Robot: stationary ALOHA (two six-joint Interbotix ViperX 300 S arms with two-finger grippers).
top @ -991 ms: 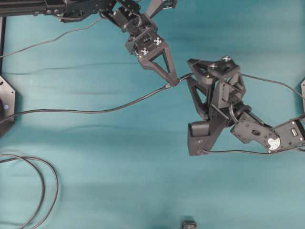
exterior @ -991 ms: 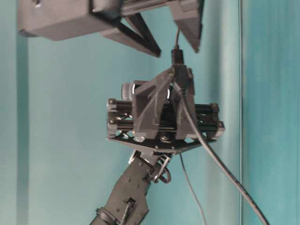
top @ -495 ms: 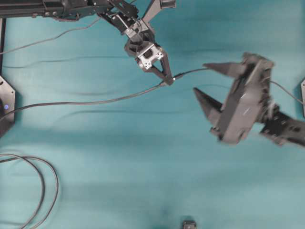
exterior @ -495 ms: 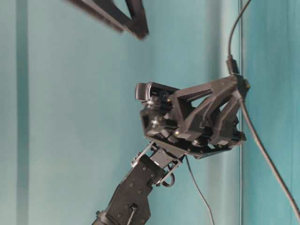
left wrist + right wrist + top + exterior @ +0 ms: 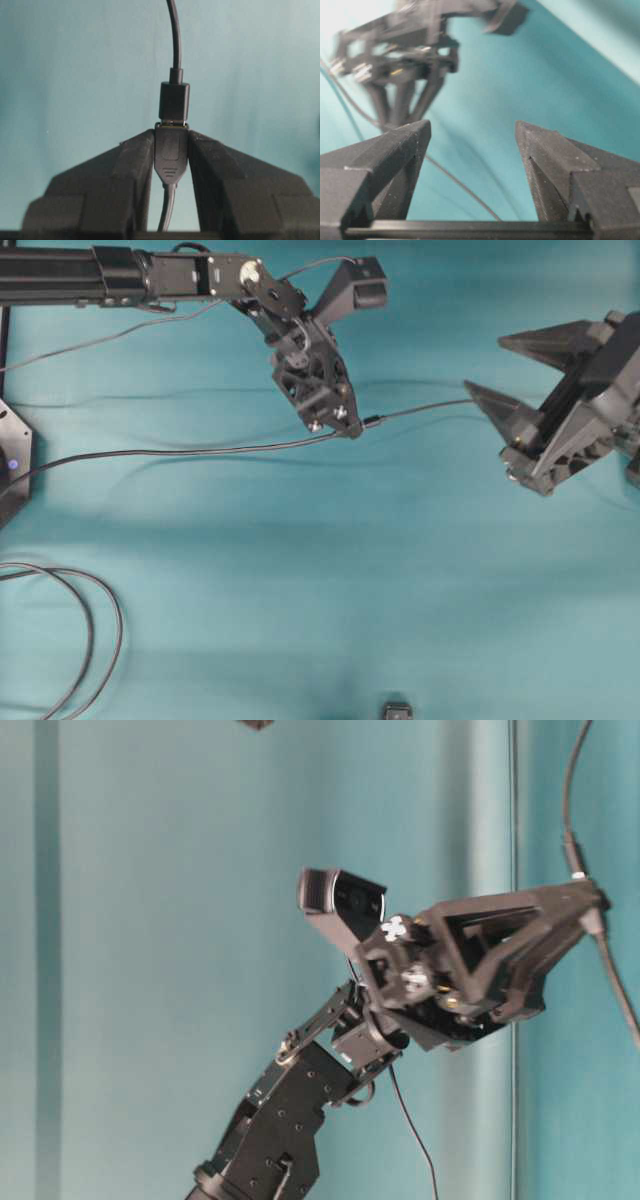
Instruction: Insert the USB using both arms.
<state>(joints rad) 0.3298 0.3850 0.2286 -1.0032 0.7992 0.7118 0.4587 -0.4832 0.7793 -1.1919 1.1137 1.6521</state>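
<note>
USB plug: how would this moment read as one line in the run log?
USB: mated with socket | left end effector: shut on socket | right end effector: open, empty, apart

The right gripper [image 5: 497, 370] has let go of the USB [image 5: 174, 101], spread wide and pulled away rightward.

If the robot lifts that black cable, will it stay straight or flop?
Probably flop: the cable is thin and already lies in soft bends across the table. Only the plug looks stiff. It seems light; the left gripper alone holds it.
</note>
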